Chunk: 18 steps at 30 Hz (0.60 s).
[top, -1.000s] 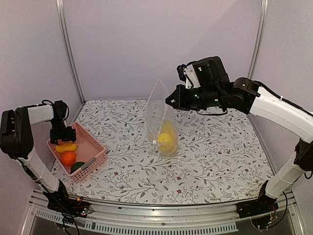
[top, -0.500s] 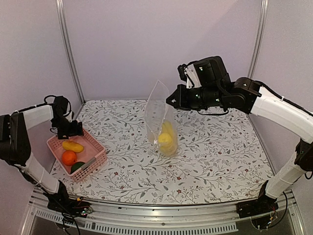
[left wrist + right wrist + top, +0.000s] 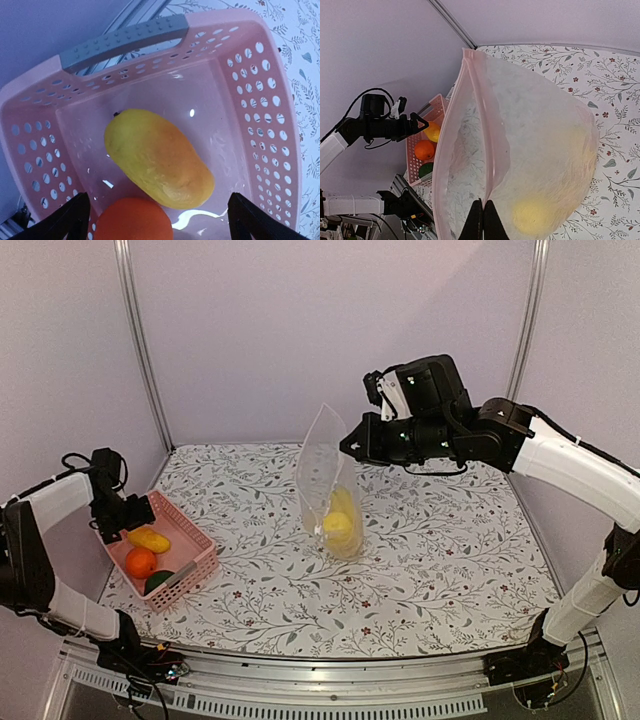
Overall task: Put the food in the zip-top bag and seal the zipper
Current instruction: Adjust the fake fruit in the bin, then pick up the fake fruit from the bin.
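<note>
Bag held upright while the basket fruit awaits picking.
The right jaws pinch shut on the mouth edge of the large clear crinkly zip-top bag (image 3: 324, 465), by its thin press-seal zipper (image 3: 482, 125), keeping it standing on the worktop (image 3: 450, 550) so the yellow toy fruits (image 3: 340, 522) stay at its bottom. The left jaws, spread wide and empty, hover over the pink slatted basket (image 3: 260, 100) holding a yellow oval fruit (image 3: 157, 157), a round orange (image 3: 131, 222) and a dark green piece (image 3: 158, 581), probably lining up a grasp.
</note>
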Motion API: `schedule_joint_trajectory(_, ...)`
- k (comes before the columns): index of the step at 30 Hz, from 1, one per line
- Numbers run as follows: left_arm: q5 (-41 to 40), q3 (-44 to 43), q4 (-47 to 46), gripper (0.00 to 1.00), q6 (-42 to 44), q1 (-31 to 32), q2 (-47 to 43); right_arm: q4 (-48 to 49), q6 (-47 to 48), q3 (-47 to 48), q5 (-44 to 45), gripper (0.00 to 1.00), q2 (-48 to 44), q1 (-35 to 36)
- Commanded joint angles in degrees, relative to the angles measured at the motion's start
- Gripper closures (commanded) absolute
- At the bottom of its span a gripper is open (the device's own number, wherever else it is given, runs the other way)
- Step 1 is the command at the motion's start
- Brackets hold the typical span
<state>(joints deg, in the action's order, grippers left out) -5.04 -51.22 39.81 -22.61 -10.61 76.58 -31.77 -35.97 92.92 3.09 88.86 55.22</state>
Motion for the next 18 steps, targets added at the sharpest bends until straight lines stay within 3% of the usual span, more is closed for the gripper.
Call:
schedule_joint_trajectory(1,3.5,2.0,-1.9,0.04,-6.2,-2.0,-0.1,0.7,0.1,-0.3,0.3,1.00,-1.7,0.1)
schedule_joint_trajectory(13,8.7,-2.1,-3.5,0.10,-5.1,-4.1,11.0,0.8,0.2,-0.5,0.7,1.00,-2.3,0.1)
schedule_joint_trajectory(16,8.9,-2.8,-4.0,0.15,-4.8,-4.0,12.0,0.8,0.2,-0.5,0.8,1.00,-2.3,0.1)
schedule_joint_trajectory(18,8.4,-3.7,-3.4,0.24,-3.9,-4.0,13.5,0.8,0.3,-0.5,0.6,1.00,-2.2,0.1)
